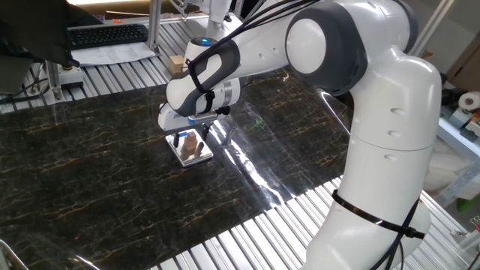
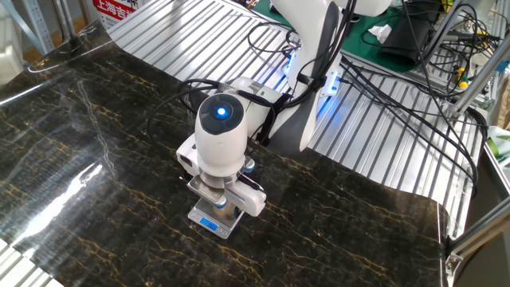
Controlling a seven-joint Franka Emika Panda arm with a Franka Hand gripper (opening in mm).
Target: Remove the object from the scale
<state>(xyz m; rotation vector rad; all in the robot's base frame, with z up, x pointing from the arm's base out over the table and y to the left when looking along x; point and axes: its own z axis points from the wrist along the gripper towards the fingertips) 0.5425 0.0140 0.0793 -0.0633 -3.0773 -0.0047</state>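
Note:
The scale (image 1: 198, 157) is a small silvery square lying on the dark marble-patterned mat. The tiny tan-brown block (image 1: 192, 142) stands on its platform. My gripper (image 1: 188, 139) points down over the scale, its jaws on either side of the block. A dark finger (image 1: 177, 138) shows left of the block with a small gap; the other finger shows right of it. In the other fixed view, the hand (image 2: 221, 205) partly covers the block, and the scale's blue display strip (image 2: 209, 224), front edge and part of its platform show.
A larger light-tan cube (image 1: 177, 64) sits on the ribbed metal table behind the mat. A keyboard (image 1: 105, 34) lies at the back left. Cables (image 2: 382, 96) trail over the ribbed table beside the arm's base. The mat's edge (image 1: 300, 196) runs near the front.

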